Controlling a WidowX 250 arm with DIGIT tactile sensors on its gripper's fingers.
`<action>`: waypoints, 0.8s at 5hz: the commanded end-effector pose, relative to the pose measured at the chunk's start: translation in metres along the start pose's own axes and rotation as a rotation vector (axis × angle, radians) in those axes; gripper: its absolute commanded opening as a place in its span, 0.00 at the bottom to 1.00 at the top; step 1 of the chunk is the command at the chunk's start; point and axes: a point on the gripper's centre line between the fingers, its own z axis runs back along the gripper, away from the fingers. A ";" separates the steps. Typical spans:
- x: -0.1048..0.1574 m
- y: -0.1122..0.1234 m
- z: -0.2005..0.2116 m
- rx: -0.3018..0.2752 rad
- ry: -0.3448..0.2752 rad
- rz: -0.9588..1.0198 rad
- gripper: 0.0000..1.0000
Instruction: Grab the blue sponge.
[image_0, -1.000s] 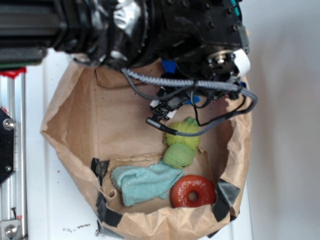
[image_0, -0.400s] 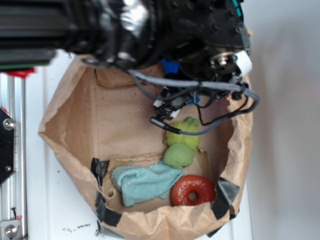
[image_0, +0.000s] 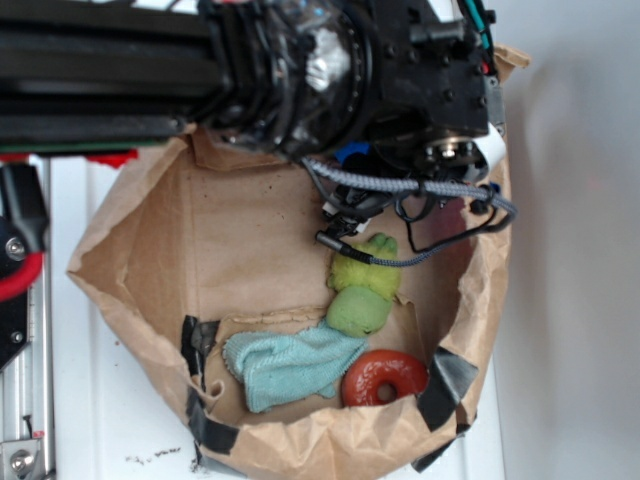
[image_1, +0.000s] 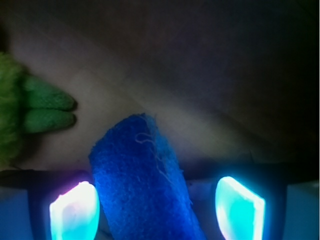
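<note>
Now blue sponge (image_1: 142, 185) between open gripper (image_1: 155, 210) jaws, beside 9 o'clock pad, gap toward 3 o'clock; not clamped.

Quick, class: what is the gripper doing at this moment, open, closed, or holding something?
Gripper: open, its two pads set apart with the blue sponge between them; the left pad is close to the sponge, a gap shows on the right.

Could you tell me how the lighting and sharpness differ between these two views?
Exterior view: bright, even daylight, the paper bag sharp, the arm's glossy black wrapping showing glare. Wrist view: very dark, soft focus, the blue sponge strongly saturated, the gripper fingers glowing cyan, overexposed.
</note>
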 end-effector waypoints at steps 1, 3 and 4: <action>0.009 0.009 0.019 0.067 -0.063 0.046 0.00; 0.006 0.020 0.033 0.032 -0.092 0.110 0.00; 0.002 0.025 0.062 -0.016 -0.113 0.179 0.00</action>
